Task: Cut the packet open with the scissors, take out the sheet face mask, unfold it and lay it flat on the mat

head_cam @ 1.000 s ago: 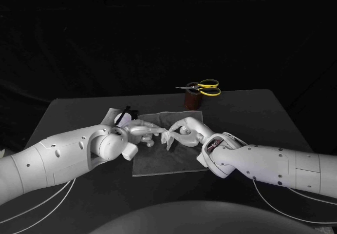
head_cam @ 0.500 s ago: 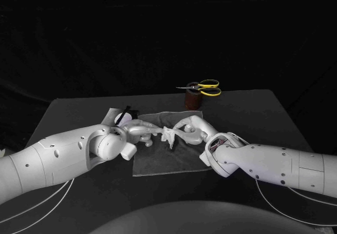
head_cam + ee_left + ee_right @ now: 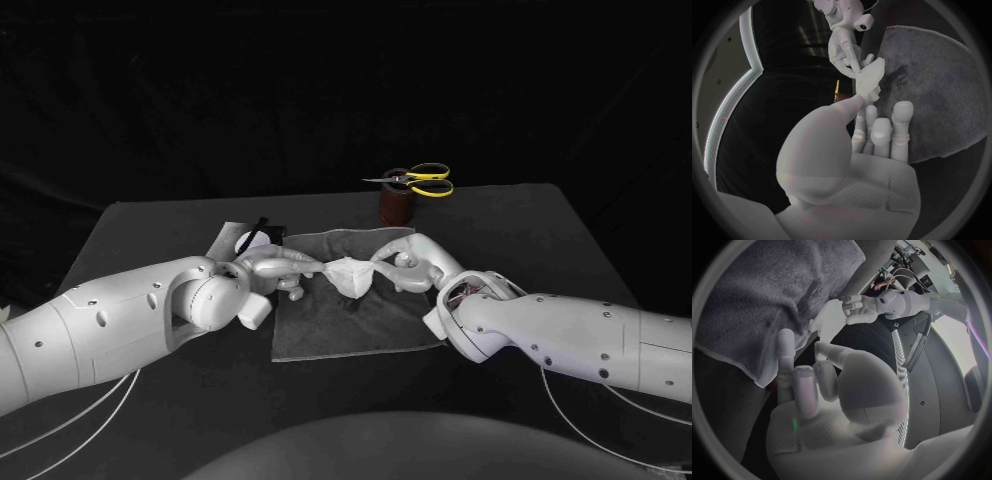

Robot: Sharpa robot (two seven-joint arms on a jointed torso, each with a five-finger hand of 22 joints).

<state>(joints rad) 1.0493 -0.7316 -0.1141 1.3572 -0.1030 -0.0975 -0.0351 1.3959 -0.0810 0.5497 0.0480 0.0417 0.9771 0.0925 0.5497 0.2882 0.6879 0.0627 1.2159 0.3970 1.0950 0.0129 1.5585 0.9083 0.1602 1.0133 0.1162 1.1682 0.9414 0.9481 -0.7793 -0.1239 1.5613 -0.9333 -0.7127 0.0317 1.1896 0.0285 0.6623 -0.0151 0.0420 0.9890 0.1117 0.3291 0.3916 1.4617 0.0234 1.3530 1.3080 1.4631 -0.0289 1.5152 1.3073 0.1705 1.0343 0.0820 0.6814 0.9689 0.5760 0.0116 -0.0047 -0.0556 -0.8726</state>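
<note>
The white sheet mask (image 3: 346, 272) hangs partly folded above the grey mat (image 3: 353, 325), stretched between my two hands. My left hand (image 3: 281, 268) pinches its left edge and my right hand (image 3: 408, 262) pinches its right edge. In the left wrist view my left hand (image 3: 879, 130) holds the mask (image 3: 867, 80) with the right hand (image 3: 845, 47) gripping its far end, over the mat (image 3: 942, 90). The right wrist view has my right hand (image 3: 811, 375), the mask (image 3: 825, 319) and the left hand (image 3: 862, 307) beyond it. The yellow-handled scissors (image 3: 418, 180) lie across the top of a brown holder (image 3: 397, 206).
The opened packet (image 3: 235, 238) lies at the mat's far left corner, partly behind my left hand. The holder with the scissors stands just beyond the mat's far right corner. The black table (image 3: 548, 240) runs out to the right of the mat.
My hands have drawn apart, the right one moving right and back, and the mask has spread wider between them.
</note>
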